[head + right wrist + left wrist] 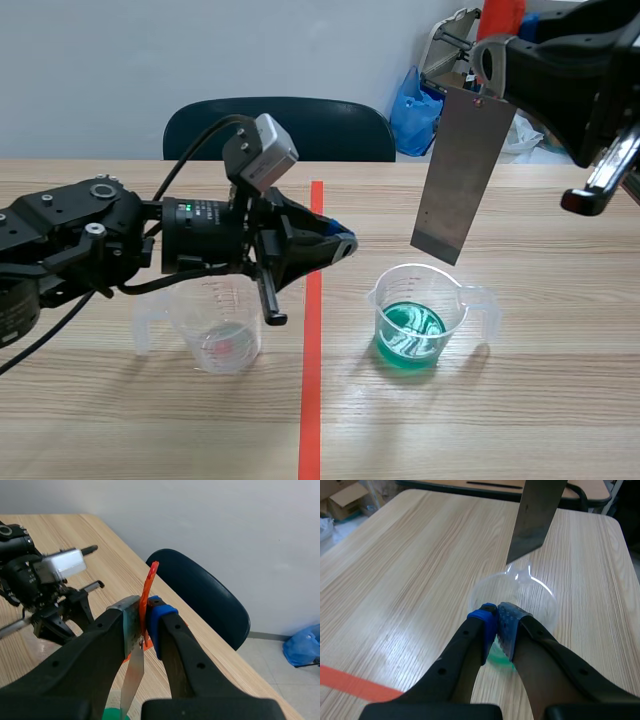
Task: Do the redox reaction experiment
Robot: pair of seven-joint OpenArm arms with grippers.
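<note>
A grey metal strip (462, 175) hangs tilted from my right gripper (487, 68), which is shut on its top end, high at the right. The strip's lower corner is just above a clear beaker of green liquid (412, 320) right of the tape line. In the right wrist view the metal strip (132, 672) runs down between the fingers (159, 625). My left gripper (340, 243) is shut on nothing, hovering left of that beaker; in its own view the beaker of green liquid (545, 595) lies just ahead of the gripper (496, 611), with the strip (535, 517) above it. A second clear beaker (218, 335) sits under the left arm.
A dark blue chair (280, 128) stands behind the table's far edge. A blue bag (412, 112) and clutter lie at the back right. An orange-red tape line (312, 380) runs down the table's middle.
</note>
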